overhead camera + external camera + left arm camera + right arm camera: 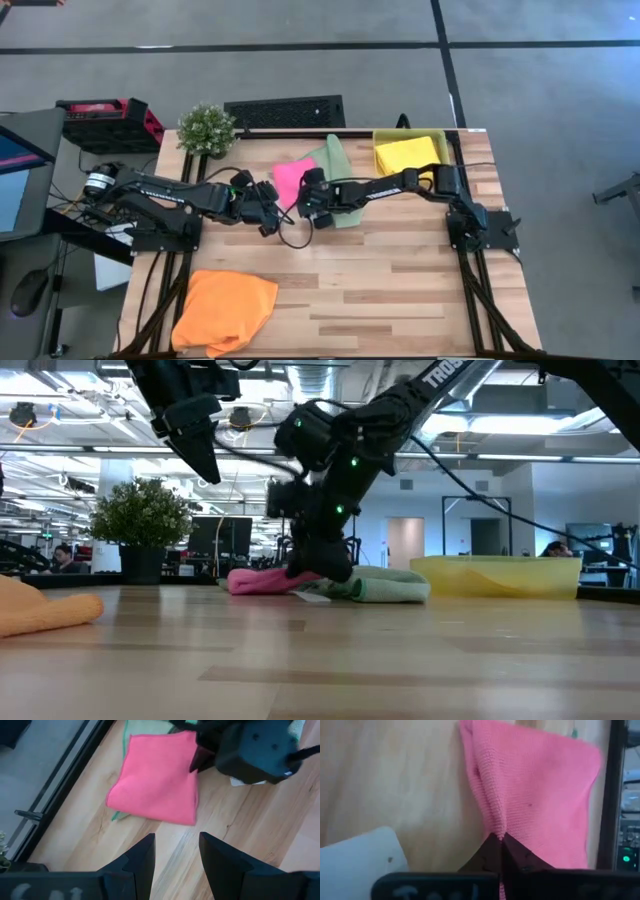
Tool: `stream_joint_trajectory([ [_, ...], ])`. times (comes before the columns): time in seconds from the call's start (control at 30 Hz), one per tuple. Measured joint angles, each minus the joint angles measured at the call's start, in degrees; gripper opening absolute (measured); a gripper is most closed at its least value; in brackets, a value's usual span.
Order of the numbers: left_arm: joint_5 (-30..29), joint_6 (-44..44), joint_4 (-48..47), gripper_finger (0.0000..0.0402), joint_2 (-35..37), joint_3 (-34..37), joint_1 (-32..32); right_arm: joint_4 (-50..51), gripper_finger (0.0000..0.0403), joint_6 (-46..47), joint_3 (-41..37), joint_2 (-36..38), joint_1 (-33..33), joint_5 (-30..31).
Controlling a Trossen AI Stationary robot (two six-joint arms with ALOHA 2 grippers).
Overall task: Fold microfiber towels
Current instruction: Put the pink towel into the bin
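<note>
Pinching the pink towel's (540, 795) edge with clenched right jaws (501, 840) near the counter's (400, 290) far edge, lift low and fold squarely while the left jaws (176, 865) wait released.

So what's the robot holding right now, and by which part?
The right gripper is shut on the hot pink towel, pinching a bunched edge. The left gripper is open, holding nothing.

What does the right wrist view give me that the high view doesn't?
Only the right wrist view shows the right end effector shut on a pinched ridge of the pink towel. Only the high view shows the orange towel, the yellow towel in its tray, the green towel and the left end effector, open nearby. Both show the pink towel on the wooden table.
</note>
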State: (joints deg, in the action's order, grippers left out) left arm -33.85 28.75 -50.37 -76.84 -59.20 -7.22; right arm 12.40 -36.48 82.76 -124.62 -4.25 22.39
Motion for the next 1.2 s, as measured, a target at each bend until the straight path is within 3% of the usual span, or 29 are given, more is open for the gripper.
stream_joint_trajectory([
  [0.37, 0.0, 0.0, -0.3, 0.0145, 0.0, 0.0, 0.0, 2.9, 0.001, 0.2, 0.2, 5.7, -0.8, 0.0],
  [0.73, 0.2, 0.0, -0.3, 0.0145, 0.0, 0.0, 0.0, 20.2, 0.0003, 2.9, 0.2, 11.3, -5.6, 0.1],
  [1.2, 0.2, 0.0, -0.3, 0.0145, 0.0, 0.0, 0.0, 40.9, 0.0007, -4.0, 0.2, 13.7, -13.6, 0.7],
])
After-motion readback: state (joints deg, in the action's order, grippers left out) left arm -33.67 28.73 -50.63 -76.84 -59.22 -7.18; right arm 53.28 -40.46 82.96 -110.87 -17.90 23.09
